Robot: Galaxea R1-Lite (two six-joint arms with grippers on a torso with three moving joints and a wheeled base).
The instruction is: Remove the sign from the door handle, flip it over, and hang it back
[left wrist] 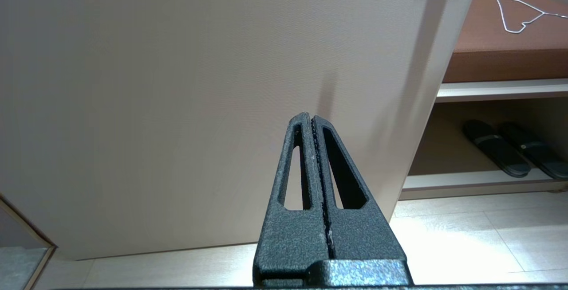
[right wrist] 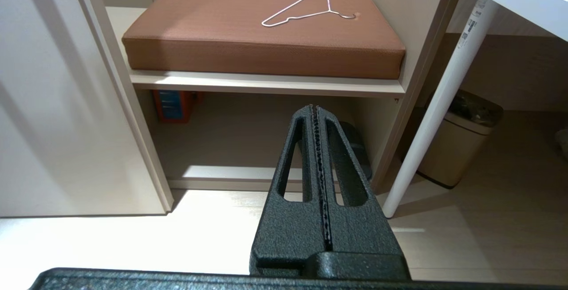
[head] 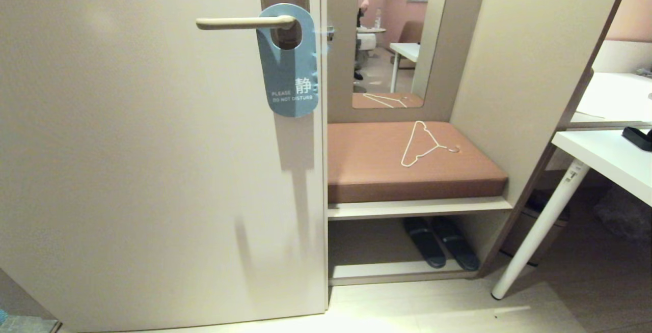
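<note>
Both grippers well above the floor, out of the head view: left gripper pressed closed facing the door, right gripper likewise closed, empty. Sign, blue side out, hangs on the door handle, well above both. Advice: open jaws, pinch the sign's lower edge, slide it leftward off the lever's free end.

Wire hanger on brown cushion

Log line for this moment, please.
blue door-hanger sign: on beige lever handle | left gripper: shut, empty | right gripper: shut, empty
</note>
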